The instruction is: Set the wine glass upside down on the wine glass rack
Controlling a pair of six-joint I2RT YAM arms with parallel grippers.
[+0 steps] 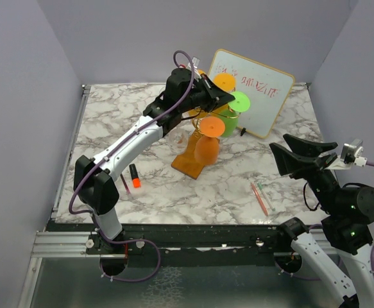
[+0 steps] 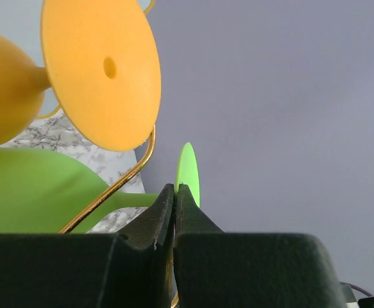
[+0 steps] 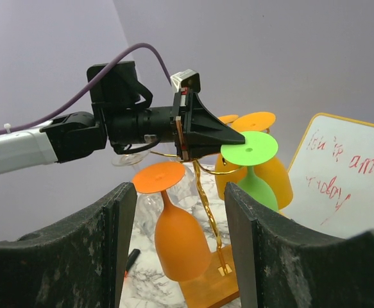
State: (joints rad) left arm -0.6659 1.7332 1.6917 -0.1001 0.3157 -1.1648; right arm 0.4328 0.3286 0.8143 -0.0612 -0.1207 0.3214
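Note:
The wine glass rack [image 1: 190,163], gold wire on an orange-brown wooden base, stands mid-table with several glasses hanging upside down. They include an orange wine glass [image 1: 207,149], a green one [image 1: 239,101] and a yellow one [image 1: 224,81]. My left gripper [image 1: 228,97] is shut, its tips right at the rim of the green glass's foot [image 2: 188,170], which is pinched between the fingers. A gold scroll arm [image 2: 119,186] runs just left of the tips. My right gripper [image 3: 179,192] hangs open at the right, away from the rack and facing it, empty.
A whiteboard [image 1: 257,90] with red writing leans behind the rack. An orange marker [image 1: 135,176] lies left of the base and thin pens [image 1: 260,196] lie to its right. A clear glass [image 3: 145,205] hangs behind the orange one. Grey walls enclose the marble table [image 1: 110,115].

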